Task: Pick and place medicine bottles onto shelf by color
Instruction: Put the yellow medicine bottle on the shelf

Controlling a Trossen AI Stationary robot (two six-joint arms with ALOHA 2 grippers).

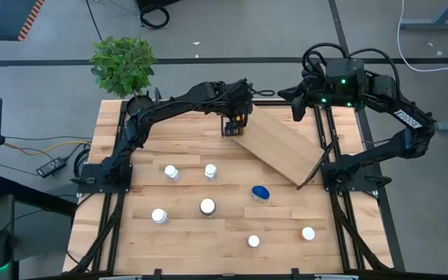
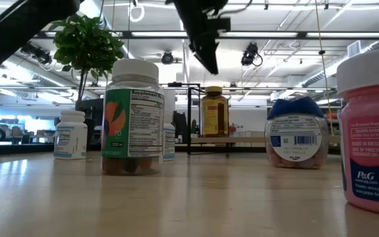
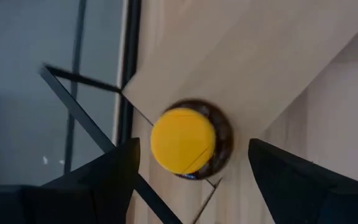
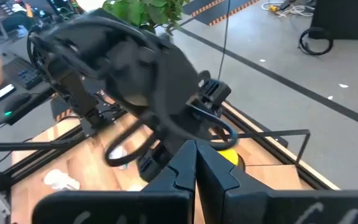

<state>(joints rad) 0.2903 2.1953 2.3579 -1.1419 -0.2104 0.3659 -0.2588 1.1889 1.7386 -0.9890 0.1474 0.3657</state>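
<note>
Standing loose on the table (image 1: 131,233), seven medicine bottles (image 1: 208,207) are waiting to be sorted, among them a blue-capped one (image 1: 260,192). Farther back, the left gripper (image 3: 188,180) is spread wide above the yellow-capped amber bottle (image 3: 188,139), set at the shelf (image 1: 282,148) corner. The right gripper (image 4: 196,163) is pressed closed, parked behind the shelf.

Left gripper (image 1: 236,123) is positioned above the shelf (image 1: 286,148) corner, directly over one bottle (image 3: 188,140) standing on it, between the spread fingers. Seven bottles (image 1: 208,206) are scattered on the table (image 1: 131,241) nearer the front, well apart from it.
</note>
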